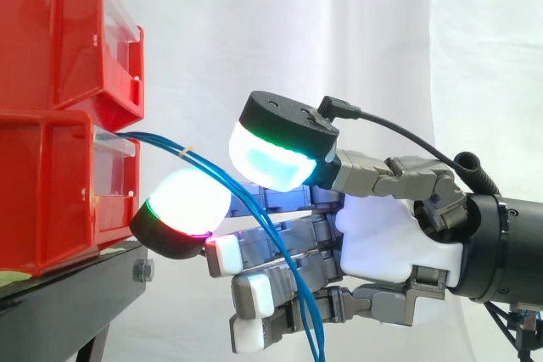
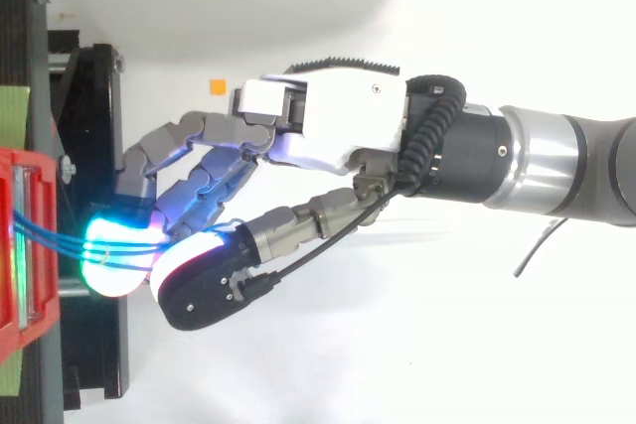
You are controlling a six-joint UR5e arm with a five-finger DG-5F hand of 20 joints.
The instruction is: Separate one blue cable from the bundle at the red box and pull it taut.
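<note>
Robot hand (image 1: 392, 243) amid blue cables (image 1: 163, 140) beside bins (image 1: 51, 175)

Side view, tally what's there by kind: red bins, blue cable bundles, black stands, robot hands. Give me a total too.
red bins: 2
blue cable bundle: 1
black stand: 1
robot hand: 1
Total: 5
</note>
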